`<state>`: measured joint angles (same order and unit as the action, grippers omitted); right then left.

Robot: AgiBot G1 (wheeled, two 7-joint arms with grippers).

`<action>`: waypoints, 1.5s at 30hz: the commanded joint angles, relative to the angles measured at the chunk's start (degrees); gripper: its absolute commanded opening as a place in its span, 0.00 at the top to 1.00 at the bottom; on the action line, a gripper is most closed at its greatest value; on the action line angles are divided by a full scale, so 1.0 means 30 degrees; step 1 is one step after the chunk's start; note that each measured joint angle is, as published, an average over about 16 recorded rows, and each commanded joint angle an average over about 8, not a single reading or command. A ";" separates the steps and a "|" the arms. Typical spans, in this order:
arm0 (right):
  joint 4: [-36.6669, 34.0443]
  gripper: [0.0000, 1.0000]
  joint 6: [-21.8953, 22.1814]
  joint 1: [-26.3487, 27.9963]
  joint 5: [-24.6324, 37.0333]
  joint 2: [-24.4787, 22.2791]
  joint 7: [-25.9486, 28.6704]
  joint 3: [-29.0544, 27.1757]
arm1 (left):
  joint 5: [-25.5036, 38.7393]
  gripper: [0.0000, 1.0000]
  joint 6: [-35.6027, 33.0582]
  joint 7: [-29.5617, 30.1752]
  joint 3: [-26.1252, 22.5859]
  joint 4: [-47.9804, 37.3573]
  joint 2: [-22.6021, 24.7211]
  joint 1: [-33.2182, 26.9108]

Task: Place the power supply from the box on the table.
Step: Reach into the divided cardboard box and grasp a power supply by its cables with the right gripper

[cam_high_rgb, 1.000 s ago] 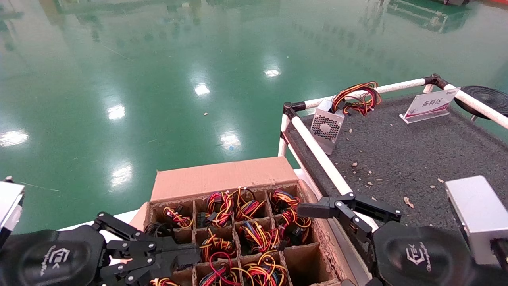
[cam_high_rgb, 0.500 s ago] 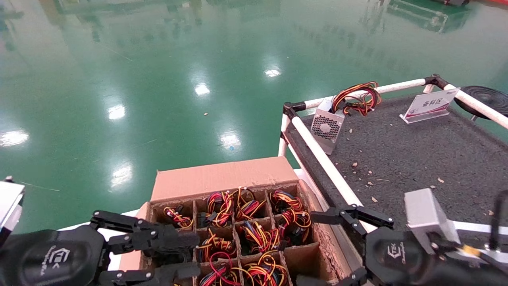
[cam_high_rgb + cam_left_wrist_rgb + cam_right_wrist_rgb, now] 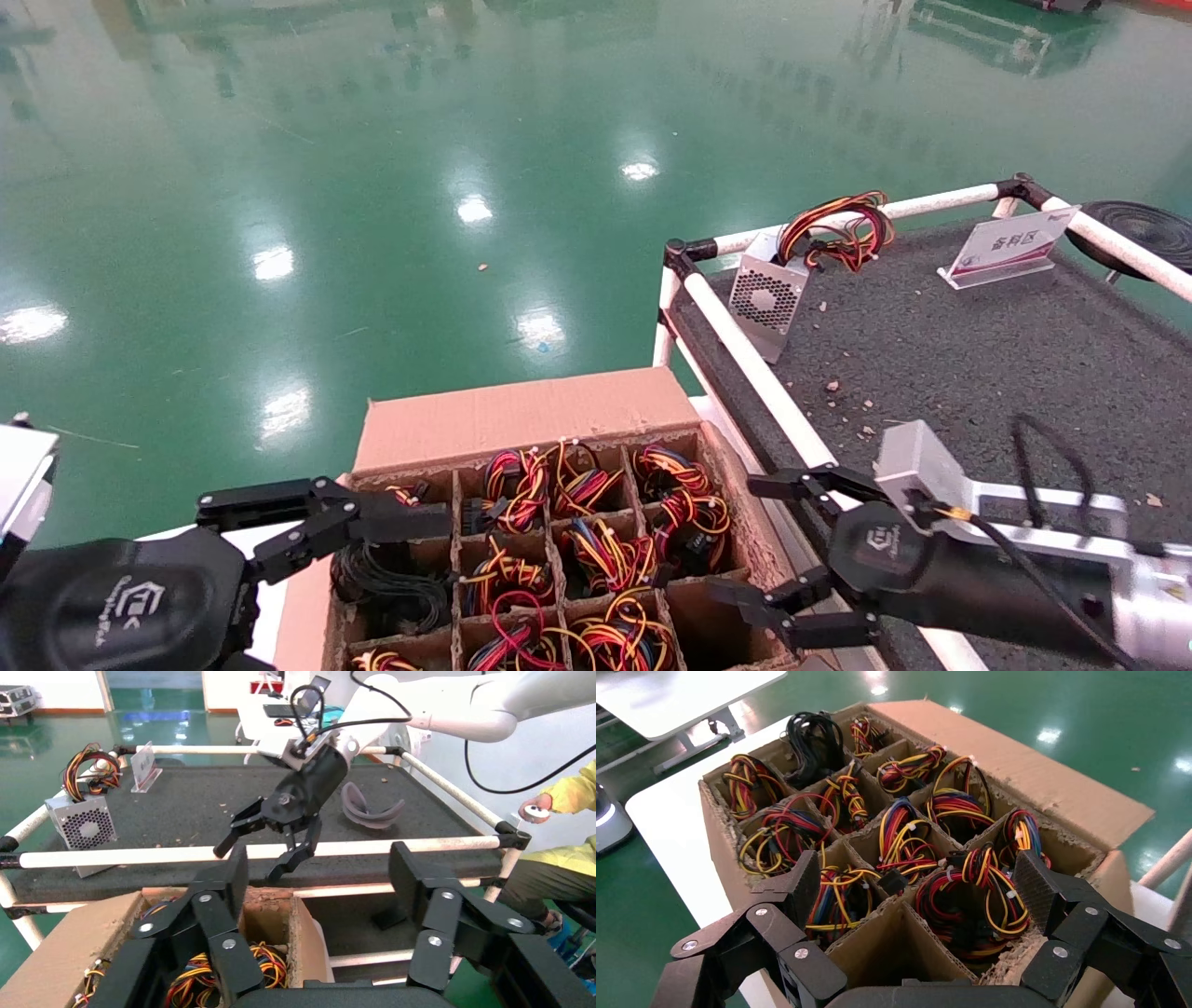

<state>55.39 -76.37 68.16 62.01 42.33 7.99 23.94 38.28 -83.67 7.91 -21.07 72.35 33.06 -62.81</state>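
Table (image 3: pixel 978 354): dark-grey speckled top inside white pipe rails; its near and right parts run out of the head view.

Box (image 3: pixel 521 410): brown cardboard carton just left of the table's rail, plain flap folded outward on the far side, grid dividers forming square cells. Its near rows are cut off at the head view's lower edge; the units in the cells are hidden below their red, yellow and orange wire bundles (image 3: pixel 905 839), so no casing can be made out. One cell by the left gripper holds a black wire coil (image 3: pixel 386 582).

Power supply (image 3: pixel 768 298): small silver metal casing at the table's far left corner, beside the rail, tilted, its perforated round fan grille facing the robot, its wire bundle looping off its top toward the right.

Right gripper (image 3: pixel 787 550): spread wide and empty, over the box's right edge, beside an empty cell.

Left gripper (image 3: pixel 321 522): fingers apart, nothing held, over the box's left cells; its lower finger is cut off.
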 commanded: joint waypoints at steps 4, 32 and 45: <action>-0.1892 0.00 -0.0061 0.1079 0.0881 0.1134 -0.0362 0.0582 | -0.0001 0.00 0.0000 0.0000 -0.0001 0.0000 0.0000 0.0000; -0.9612 0.00 -0.3725 0.7335 0.5117 0.3982 -1.0962 0.2942 | -0.0004 0.00 0.0002 -0.0003 -0.0005 0.0000 -0.0002 -0.0001; -1.4054 0.35 -0.3440 0.9216 0.6538 0.5491 -1.5690 0.3708 | -0.0005 0.00 0.0003 -0.0004 -0.0007 0.0000 -0.0003 -0.0002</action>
<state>13.45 -86.06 95.71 81.49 58.80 -38.65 34.95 38.27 -83.66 7.90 -21.09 72.35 33.05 -62.81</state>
